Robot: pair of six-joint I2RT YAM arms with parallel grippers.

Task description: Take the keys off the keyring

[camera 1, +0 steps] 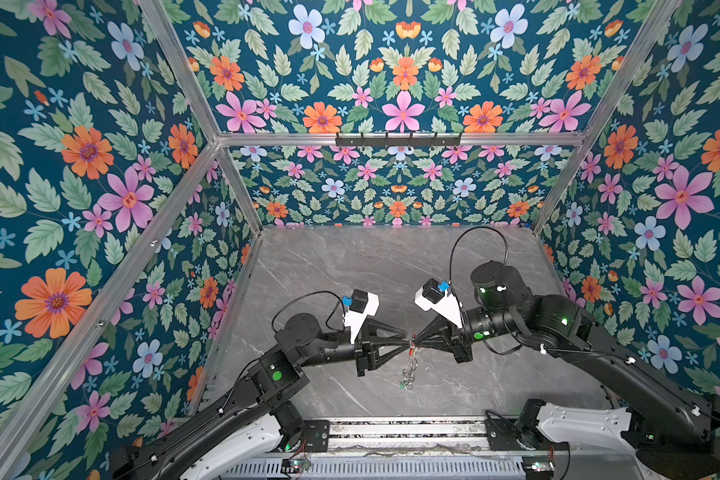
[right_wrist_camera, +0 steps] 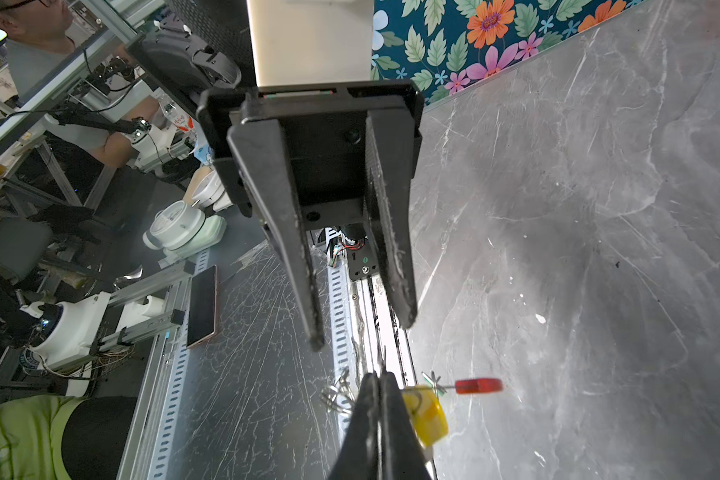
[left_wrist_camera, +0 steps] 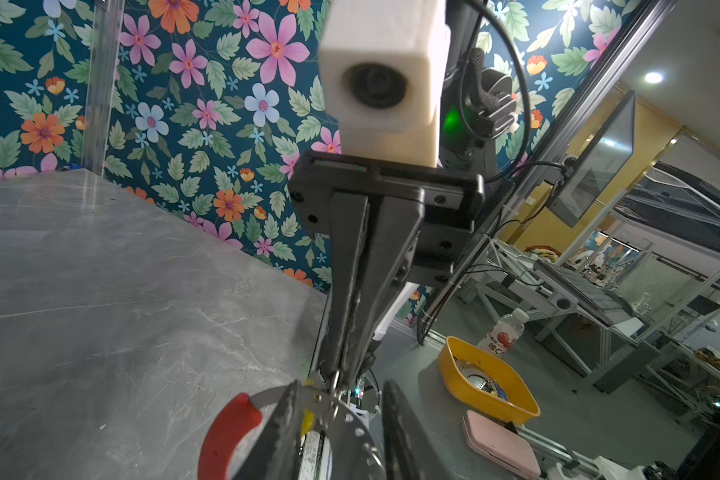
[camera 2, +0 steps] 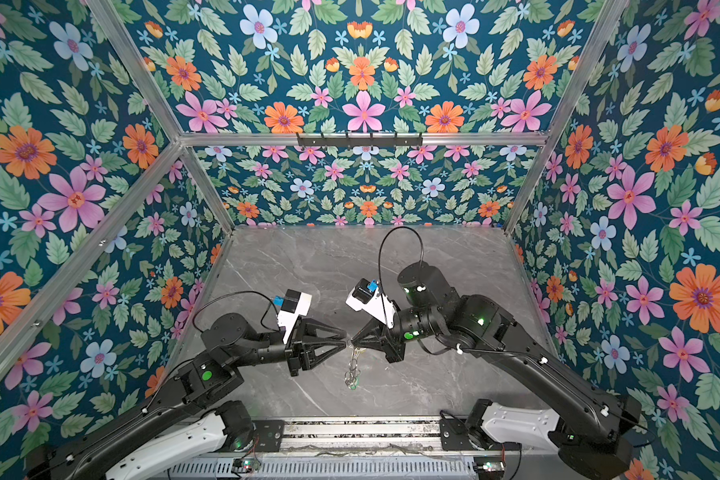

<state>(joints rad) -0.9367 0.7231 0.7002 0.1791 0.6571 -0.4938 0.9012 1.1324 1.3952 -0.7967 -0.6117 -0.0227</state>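
Note:
The keyring hangs above the table between the two grippers, which meet tip to tip in both top views. My right gripper is shut on the flat grey ring. Its red sleeve curves off to one side and shows edge-on in the right wrist view. A yellow-tagged key hangs just beside the right fingers. A string of wire loops dangles down to a green tag. My left gripper is open, its fingers apart and straddling the ring's rim.
A metal rail runs along the table's front edge under both arms. Flowered walls close in the back and sides, with a black hook rack on the back wall. Beyond the front edge stand a yellow tray, a pink case and a phone.

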